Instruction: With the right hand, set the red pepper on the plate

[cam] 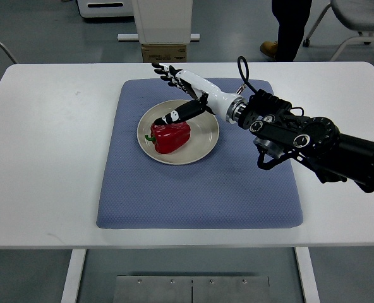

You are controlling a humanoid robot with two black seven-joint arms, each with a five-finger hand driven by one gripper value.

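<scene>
**Pepper on the plate, right hand spread above it**

Top view shows the red pepper [170,137] lying on the round cream plate [203,144], which sits on a blue mat [199,196] spread over the white table [48,158]. The pepper rests on the plate's left half, inside the rim, so the placing looks done or nearly so.

The right hand [182,95] comes in on its arm from the picture's right edge and reaches across the mat to the plate. Its fingers [165,71] are spread and extended, pointing up and left past the far rim of the plate, and they grip nothing. The thumb [182,113] angles down toward the pepper's top; whether its tip touches the pepper or hangs just above it cannot be told from this angle. That open pose suits a hand that has let go: the palm is off the pepper and nothing closes around it.

The pepper lies on its side, not upright. Its long axis runs roughly left to right across the plate, with the green stem [150,137] poking out at the left end and the blunt, lobed bottom facing right. Lying flat like this it seems stable and unlikely to roll off.

The left arm is not in view. A person's legs [292,28] stand beyond the table's far edge, well apart from the work.
</scene>
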